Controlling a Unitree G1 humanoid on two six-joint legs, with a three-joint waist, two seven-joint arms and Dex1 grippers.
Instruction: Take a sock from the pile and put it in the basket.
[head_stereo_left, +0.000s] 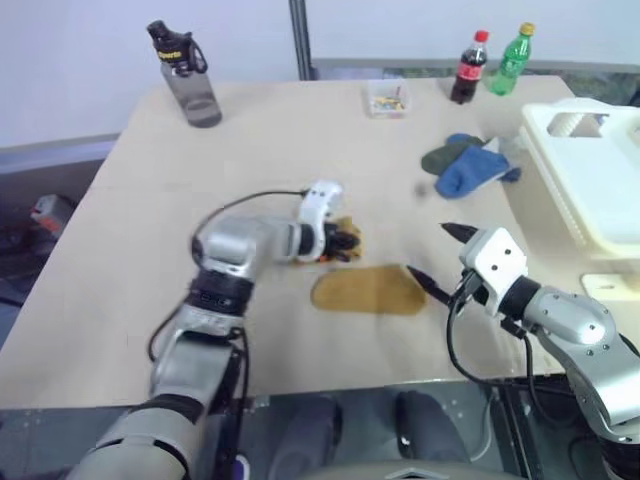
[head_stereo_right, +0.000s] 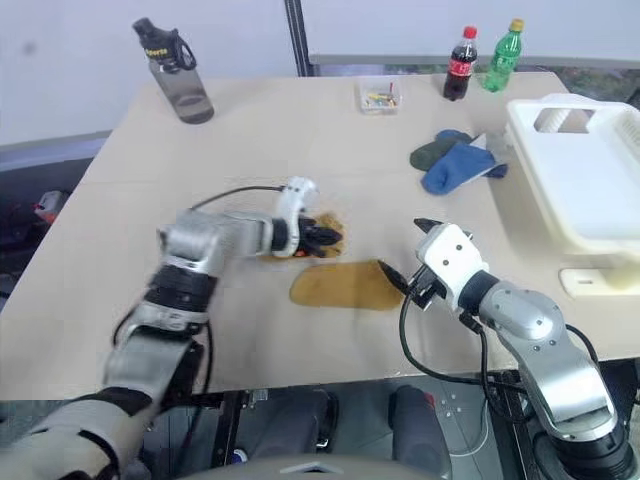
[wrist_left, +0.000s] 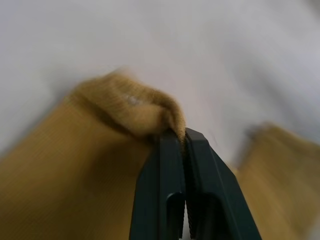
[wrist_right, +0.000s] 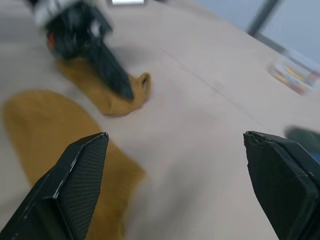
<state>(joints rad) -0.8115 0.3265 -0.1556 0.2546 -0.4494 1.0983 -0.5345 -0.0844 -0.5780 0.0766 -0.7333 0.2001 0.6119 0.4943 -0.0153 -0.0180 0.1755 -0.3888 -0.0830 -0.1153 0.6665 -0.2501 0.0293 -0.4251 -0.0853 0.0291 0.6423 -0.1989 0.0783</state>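
Observation:
My left gripper (head_stereo_left: 345, 240) is shut on the bunched cuff of a mustard-yellow sock (wrist_left: 125, 107), low over the middle of the table. A larger flat mustard-yellow piece (head_stereo_left: 368, 290) lies right beside it; I cannot tell whether the two are one sock. My right gripper (head_stereo_left: 437, 253) hovers open and holds nothing, just right of that flat piece. The pile (head_stereo_left: 470, 165), blue and dark green socks, lies further back on the right. The white basket (head_stereo_left: 590, 170) stands at the table's right edge, next to the pile.
A grey water bottle (head_stereo_left: 190, 85) stands at the back left. A small clear box (head_stereo_left: 387, 98), a cola bottle (head_stereo_left: 468, 68) and a green bottle (head_stereo_left: 512, 60) line the back edge. Bare tabletop (head_stereo_left: 150, 230) spreads to the left of my left arm.

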